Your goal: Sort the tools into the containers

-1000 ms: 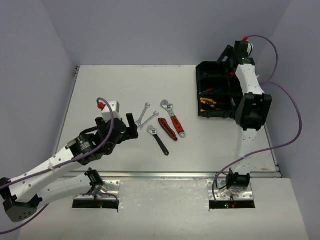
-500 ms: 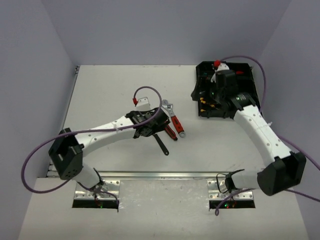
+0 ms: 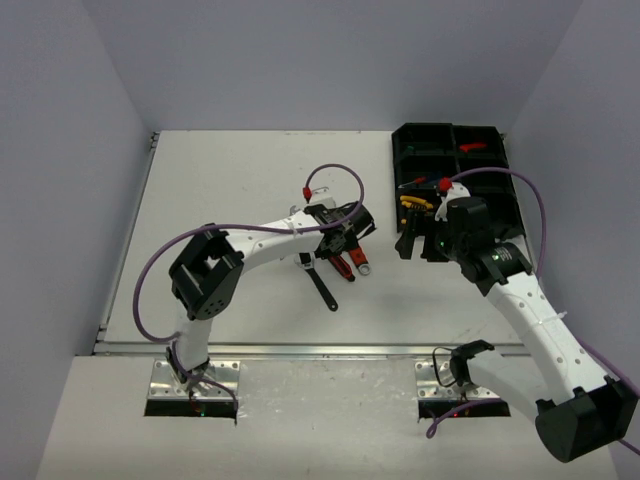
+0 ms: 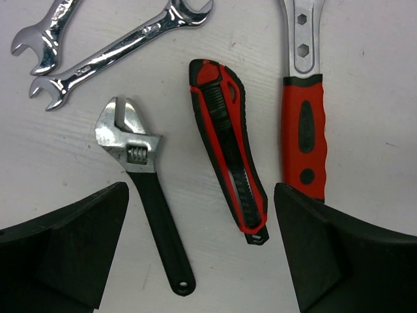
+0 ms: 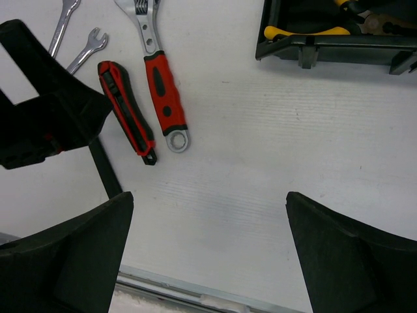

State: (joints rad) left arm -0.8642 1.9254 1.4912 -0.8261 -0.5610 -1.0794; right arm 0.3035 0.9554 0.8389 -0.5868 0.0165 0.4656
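My left gripper (image 4: 202,254) hangs open just above the loose tools, jaws wide apart. Between its fingers (image 4: 65,248) lie the handle end of a black-handled adjustable wrench (image 4: 146,195) and the tip of a red-and-black utility knife (image 4: 228,150). A red-handled adjustable wrench (image 4: 303,130) runs beside the right finger. Two silver wrenches (image 4: 124,49) lie further off. My right gripper (image 5: 208,248) is open over bare table, near the front of the black organiser tray (image 3: 395,170), which holds yellow-handled pliers (image 3: 413,203). Nothing is held.
A red item (image 3: 473,147) lies in a rear compartment of the tray. A metal rail (image 5: 169,287) marks the table's near edge. My left gripper (image 3: 340,243) and right gripper (image 3: 415,245) are a short way apart across the table's middle.
My left arm has swung right from the table's left side to above the tools. My right arm has drawn back from over the tray to the table in front of it.
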